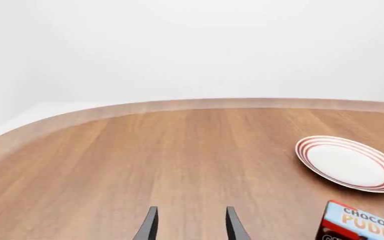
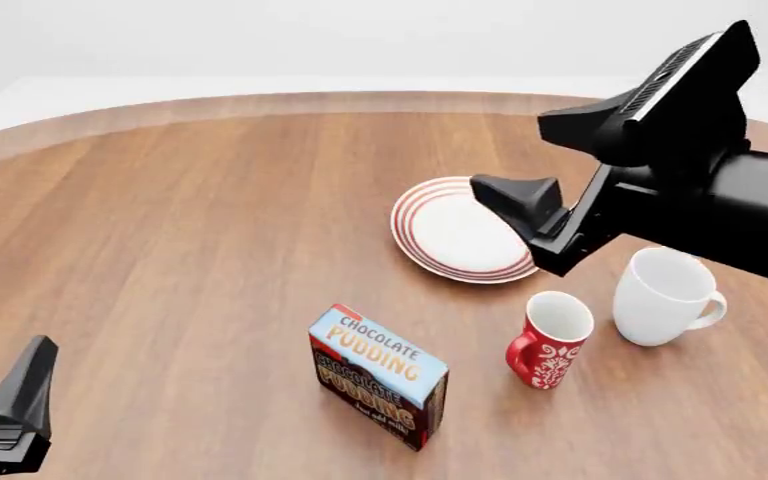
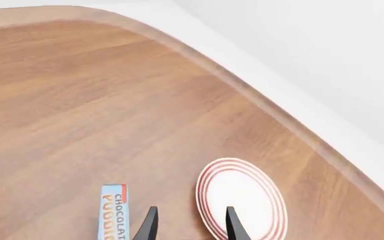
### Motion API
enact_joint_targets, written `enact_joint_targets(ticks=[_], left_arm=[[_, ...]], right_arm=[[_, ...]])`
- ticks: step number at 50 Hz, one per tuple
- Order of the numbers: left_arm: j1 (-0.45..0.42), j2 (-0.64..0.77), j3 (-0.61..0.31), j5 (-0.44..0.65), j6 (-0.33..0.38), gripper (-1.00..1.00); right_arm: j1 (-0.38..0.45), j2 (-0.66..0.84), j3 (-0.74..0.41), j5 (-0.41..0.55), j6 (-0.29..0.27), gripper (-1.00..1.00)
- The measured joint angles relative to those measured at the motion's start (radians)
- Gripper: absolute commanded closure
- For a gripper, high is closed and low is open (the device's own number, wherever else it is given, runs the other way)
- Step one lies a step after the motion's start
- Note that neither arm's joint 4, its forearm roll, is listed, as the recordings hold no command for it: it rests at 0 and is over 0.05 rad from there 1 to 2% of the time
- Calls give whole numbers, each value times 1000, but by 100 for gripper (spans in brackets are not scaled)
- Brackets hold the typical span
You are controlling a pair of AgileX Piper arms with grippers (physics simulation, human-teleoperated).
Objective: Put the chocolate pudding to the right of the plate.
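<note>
Chocolate pudding [image 2: 377, 377] box upright, near-left of red-ringed white plate [image 2: 458, 232], apart.

red mug [image 2: 550, 339] (white pattern) upright; white mug [image 2: 663, 295] just beside; wooden table [image 2: 197, 230]

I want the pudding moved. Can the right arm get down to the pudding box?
Probably yes. The right gripper hangs open above the plate, and the chocolate pudding stands alone on bare table, apart from the red mug.
</note>
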Motion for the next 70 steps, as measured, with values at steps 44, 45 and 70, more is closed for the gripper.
enact_joint_targets(ticks=[44,45,70], left_arm=[[0,0,0,0,0,-100],[0,0,0,0,0,-100],[0,0,0,0,0,-100]], right_arm=[[178,159,156,-191,133,-100],[181,161,158,-194,136,-100],[199,192,191,-245,183,-100]])
